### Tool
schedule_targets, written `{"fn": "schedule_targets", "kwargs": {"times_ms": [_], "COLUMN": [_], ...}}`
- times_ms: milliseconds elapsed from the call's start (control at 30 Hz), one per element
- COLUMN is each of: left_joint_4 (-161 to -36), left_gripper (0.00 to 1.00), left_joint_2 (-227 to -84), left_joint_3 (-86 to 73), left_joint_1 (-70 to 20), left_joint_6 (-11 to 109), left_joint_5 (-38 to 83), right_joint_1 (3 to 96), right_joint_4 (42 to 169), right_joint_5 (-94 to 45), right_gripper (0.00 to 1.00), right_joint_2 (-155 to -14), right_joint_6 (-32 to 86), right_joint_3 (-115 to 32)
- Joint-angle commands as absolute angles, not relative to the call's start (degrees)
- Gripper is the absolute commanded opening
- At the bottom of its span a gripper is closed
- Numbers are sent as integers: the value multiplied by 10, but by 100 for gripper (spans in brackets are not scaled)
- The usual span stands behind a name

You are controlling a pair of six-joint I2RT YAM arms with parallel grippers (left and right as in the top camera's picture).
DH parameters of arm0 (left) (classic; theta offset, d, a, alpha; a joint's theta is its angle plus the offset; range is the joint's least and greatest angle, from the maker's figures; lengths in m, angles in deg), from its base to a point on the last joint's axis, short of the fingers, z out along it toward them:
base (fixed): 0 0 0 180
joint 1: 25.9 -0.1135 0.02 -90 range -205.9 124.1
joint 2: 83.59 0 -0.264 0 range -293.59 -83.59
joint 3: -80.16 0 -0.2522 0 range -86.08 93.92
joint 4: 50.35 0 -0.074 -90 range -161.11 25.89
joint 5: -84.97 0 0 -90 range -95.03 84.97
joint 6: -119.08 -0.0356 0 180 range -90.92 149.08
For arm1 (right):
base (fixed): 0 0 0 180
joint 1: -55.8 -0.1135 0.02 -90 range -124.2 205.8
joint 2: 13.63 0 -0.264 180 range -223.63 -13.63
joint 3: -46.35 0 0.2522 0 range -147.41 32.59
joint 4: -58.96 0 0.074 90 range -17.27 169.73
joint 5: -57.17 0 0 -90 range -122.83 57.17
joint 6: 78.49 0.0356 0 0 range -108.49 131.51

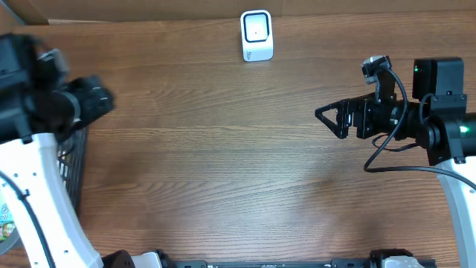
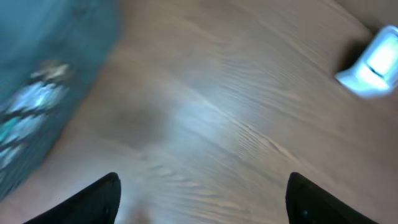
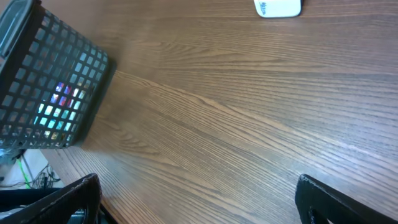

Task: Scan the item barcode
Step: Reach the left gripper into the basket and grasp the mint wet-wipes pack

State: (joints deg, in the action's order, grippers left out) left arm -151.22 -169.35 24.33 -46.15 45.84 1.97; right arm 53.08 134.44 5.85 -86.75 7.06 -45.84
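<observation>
Your left gripper [image 2: 203, 183] has its fingers apart with nothing between them, over bare desk [image 1: 223, 164] near the black mesh basket [image 3: 50, 81] at the desk's left edge. That wrist view is badly blurred, so take the placement loosely. The item [image 3: 59, 102] looks to be the bright packet glimpsed through the basket's mesh; you can't read a barcode on it from here. The white scanner [image 1: 256, 35] stands at the far edge, mid-desk, well apart from the basket. Your right gripper [image 1: 327, 119] hovers wide open, holding nothing, over the right side.
</observation>
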Motion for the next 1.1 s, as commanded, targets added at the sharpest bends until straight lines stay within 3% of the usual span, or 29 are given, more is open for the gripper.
{"fn": "schedule_targets", "kwargs": {"times_ms": [0, 400, 833, 1067], "left_joint_4": [-1524, -1503, -1454, -1435], "left_gripper": [76, 77, 73, 79], "left_joint_2": [-1684, -1685, -1686, -1686], "left_joint_3": [255, 254, 197, 147], "left_joint_1": [-539, -705, -721, -749], "left_joint_6": [527, 577, 689, 732], "left_joint_5": [-14, -15, -73, -96], "right_joint_1": [529, 529, 529, 529], "right_joint_4": [1346, 1347, 1360, 1366], "right_joint_5": [56, 56, 32, 32], "right_gripper": [100, 100, 100, 100], "right_joint_2": [-863, -863, -863, -863], "right_joint_6": [70, 70, 70, 70], "right_joint_3": [-472, -472, -472, -472]}}
